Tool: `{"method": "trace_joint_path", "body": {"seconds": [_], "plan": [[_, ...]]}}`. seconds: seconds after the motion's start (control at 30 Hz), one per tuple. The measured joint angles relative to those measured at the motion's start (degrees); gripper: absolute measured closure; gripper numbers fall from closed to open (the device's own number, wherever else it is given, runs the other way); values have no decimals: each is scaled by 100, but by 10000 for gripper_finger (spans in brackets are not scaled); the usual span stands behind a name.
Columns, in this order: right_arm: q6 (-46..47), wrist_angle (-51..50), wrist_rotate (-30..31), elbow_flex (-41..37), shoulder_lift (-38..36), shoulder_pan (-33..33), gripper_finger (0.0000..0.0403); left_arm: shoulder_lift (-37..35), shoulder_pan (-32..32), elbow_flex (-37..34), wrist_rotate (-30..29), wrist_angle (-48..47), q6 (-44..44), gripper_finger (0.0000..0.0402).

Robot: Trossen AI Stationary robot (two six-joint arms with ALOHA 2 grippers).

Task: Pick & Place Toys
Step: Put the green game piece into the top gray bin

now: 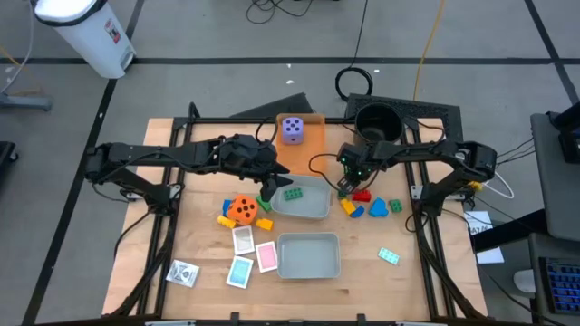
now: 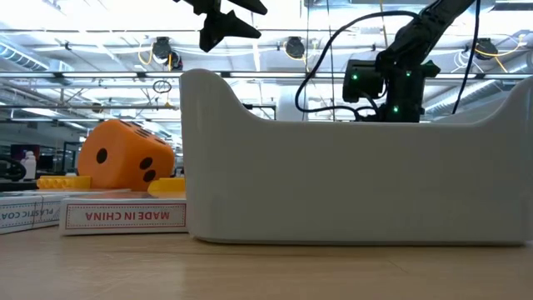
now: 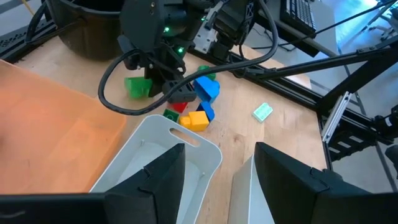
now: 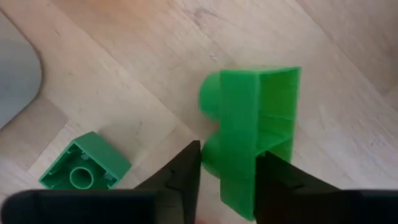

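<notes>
Right gripper [image 4: 227, 180], seen at the bottom centre of its wrist view, had its two dark fingers pinched on the lower edge of a green brick [image 4: 252, 143] lying on its side on the wooden table [image 4: 124, 74]. Only a narrow strip of the brick sat between the fingers, so the hold looked shallow. A second, smaller green brick [image 4: 84, 171] lay apart at the lower left, hollow underside up.

In the overhead picture this gripper [image 1: 349, 178] sat right of centre, beside the upper grey tray [image 1: 319, 206], with red, yellow and blue bricks [image 1: 367, 204] clustered just below it. The left gripper [image 1: 270, 186] hovered over that tray's left end with its fingers parted and nothing between them. An orange die [image 1: 241, 209] rested left of the tray, and a purple die [image 1: 292, 129] sat on the flat orange tray [image 1: 313, 145] above.

Likely risks: the brick could twist or slip out on lifting, because the grip caught only its edge. Both arms were close over the same tray, so a carry towards it could bring them into contact.
</notes>
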Motion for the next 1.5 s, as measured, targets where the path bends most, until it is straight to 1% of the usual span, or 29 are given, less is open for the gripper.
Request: {"method": "trace_joint_path", "body": {"seconds": [0.2, 0.27, 0.43, 0.53, 0.6, 0.7, 0.87, 0.97, 1.07, 1.27, 1.5], "plan": [[-106, 0, -4, 0, -2, 0, 379, 0, 0, 0, -1, -2, -4, 204], [-131, 3, -11, 0, -7, 0, 392, 0, 0, 0, 1, -2, -9, 204], [-129, 40, -22, -2, -188, 0, 383, 0, -1, 0, 0, -1, -17, 204], [-56, 98, -70, -2, -442, -3, 386, 0, -1, 0, 1, 0, -17, 204], [34, 153, -203, -4, -696, -2, 393, 0, 0, 0, 1, 0, -17, 204], [276, 401, -594, -4, -1185, -2, 396, 0, -2, 0, 1, 5, -16, 204], [678, 1279, -1310, -4, -2088, -2, 387, 0, 13, 0, 4, 108, -223, 204], [729, 1916, -1450, -4, -2524, 30, 390, 0, 76, 0, 8, 318, -498, 204], [483, 2654, -1658, -4, -2803, 133, 394, 0, 173, 0, 11, 623, -750, 204], [324, 3952, -1672, -4, -2920, 621, 394, 0, 336, 0, 18, 1287, -887, 204], [304, 5408, -1674, -7, -2694, 1141, 393, 0, 456, 0, 103, 2409, -1006, 204]]}}
